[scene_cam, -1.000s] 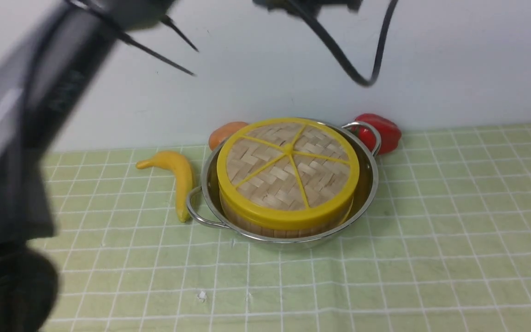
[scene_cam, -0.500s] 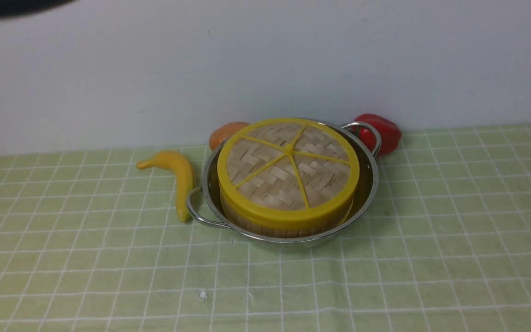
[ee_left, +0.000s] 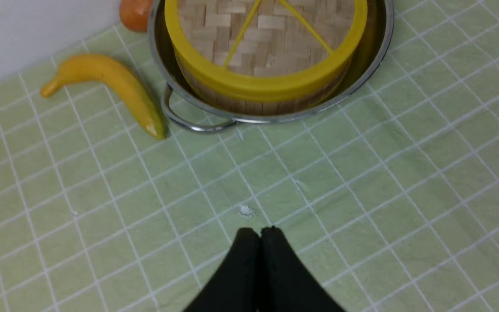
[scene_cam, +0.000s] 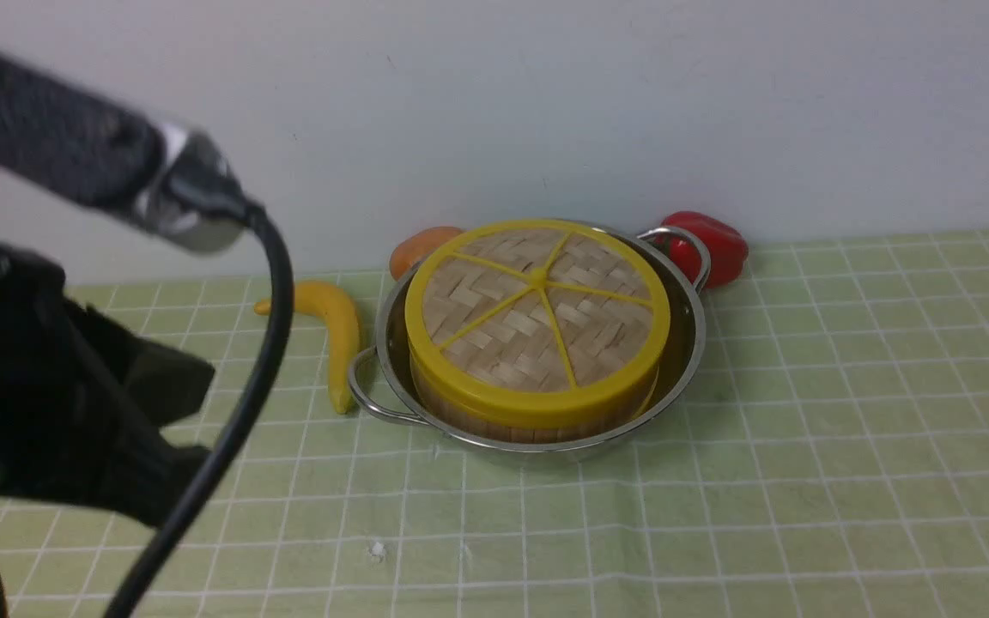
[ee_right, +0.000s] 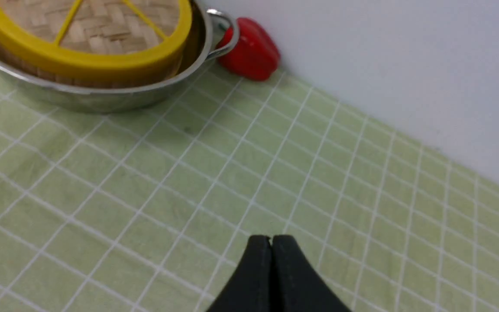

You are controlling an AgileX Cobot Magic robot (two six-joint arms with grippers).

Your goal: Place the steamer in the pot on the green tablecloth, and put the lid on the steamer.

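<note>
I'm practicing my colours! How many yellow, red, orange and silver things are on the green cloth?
Yellow: 2, the banana and the yellow-rimmed lid
Red: 1, the pepper
Orange: 1, the round fruit behind the pot
Silver: 1, the pot
Total: 5

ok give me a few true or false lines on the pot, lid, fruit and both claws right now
1. The lid sits on the steamer inside the pot. True.
2. The banana lies inside the pot. False: it lies on the green tablecloth, beside the pot's handle.
3. The left claw is shut and empty. True.
4. The right claw grips the red pepper. False: it is shut on nothing, apart from the pepper.
5. The pepper lies by the wall. True.
</note>
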